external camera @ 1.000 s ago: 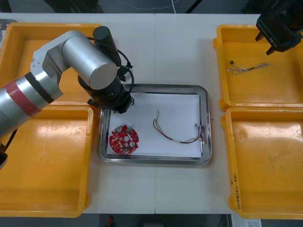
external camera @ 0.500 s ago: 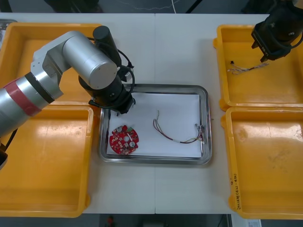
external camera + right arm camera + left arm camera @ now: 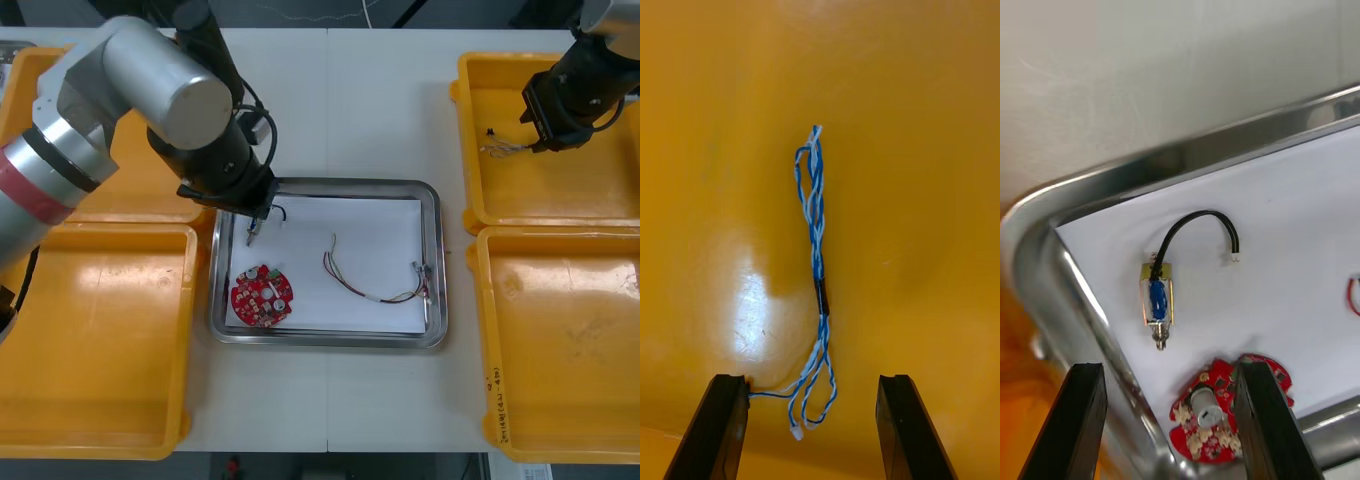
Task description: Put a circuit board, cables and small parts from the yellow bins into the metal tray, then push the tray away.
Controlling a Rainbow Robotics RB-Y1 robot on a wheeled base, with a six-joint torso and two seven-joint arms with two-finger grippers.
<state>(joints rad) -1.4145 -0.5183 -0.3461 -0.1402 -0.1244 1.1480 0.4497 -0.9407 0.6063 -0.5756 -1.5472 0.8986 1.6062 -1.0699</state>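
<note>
In the front view the left gripper (image 3: 243, 207) hangs over the metal tray (image 3: 432, 205) at its ten o'clock corner, its tips tucked under the wrist. The left wrist view shows its fingers (image 3: 1084, 420) spread and empty. Just beyond them a small metal part (image 3: 1158, 300) with a short black cable (image 3: 1196, 221) lies on the white liner (image 3: 1285, 225). The round red circuit board (image 3: 262, 296) sits at the tray's eight o'clock, and a red and yellow cable (image 3: 372, 291) lies toward four o'clock. At the table's two o'clock the right gripper (image 3: 543, 140) is over a yellow bin (image 3: 600, 195). From the front the cable there is a thin pale strand. The right wrist view shows it as a twisted blue and white cable (image 3: 817, 247) on the bin floor, its near end between parted, unclenched fingers (image 3: 902, 427).
</note>
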